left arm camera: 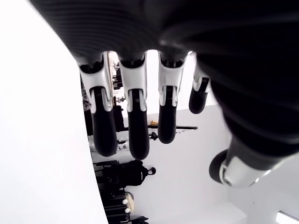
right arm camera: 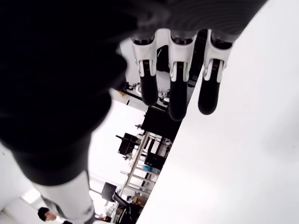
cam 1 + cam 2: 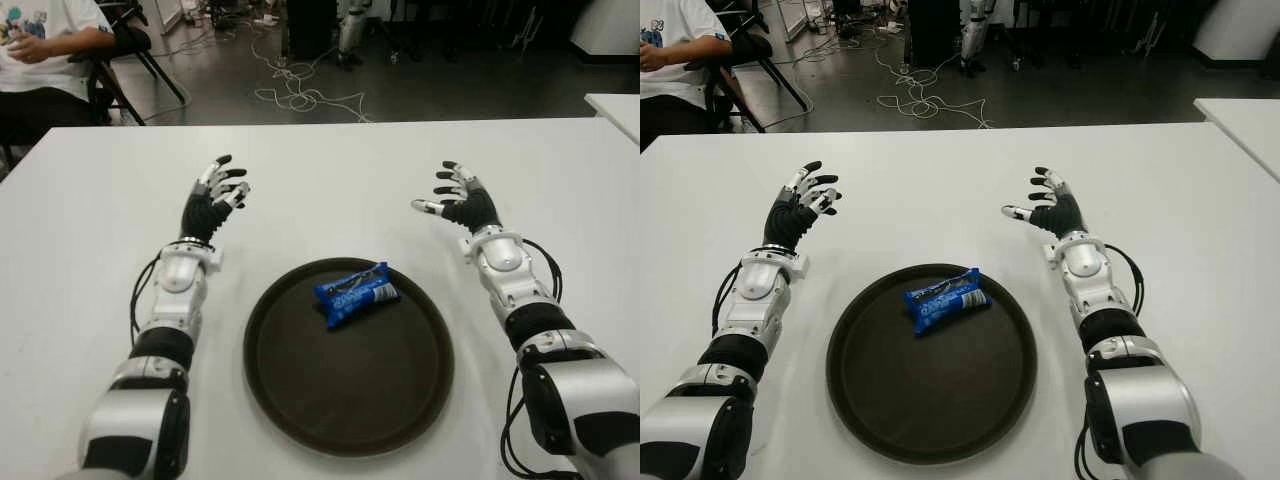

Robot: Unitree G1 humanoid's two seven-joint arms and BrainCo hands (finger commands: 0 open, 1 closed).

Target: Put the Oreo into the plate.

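A blue Oreo packet (image 3: 356, 293) lies inside the dark round plate (image 3: 300, 400), in its far half, tilted slightly. My left hand (image 3: 219, 190) is over the white table (image 3: 320, 180) to the left of and beyond the plate, fingers spread and holding nothing. To the right of and beyond the plate is my right hand (image 3: 455, 197), likewise spread and empty. Both wrist views show extended fingers (image 1: 131, 121) (image 2: 174, 88) with nothing between them.
A person in a white shirt (image 3: 40, 50) sits on a chair at the far left behind the table. Cables (image 3: 300, 90) lie on the floor beyond the far edge. Another white table's corner (image 3: 615, 105) shows at the right.
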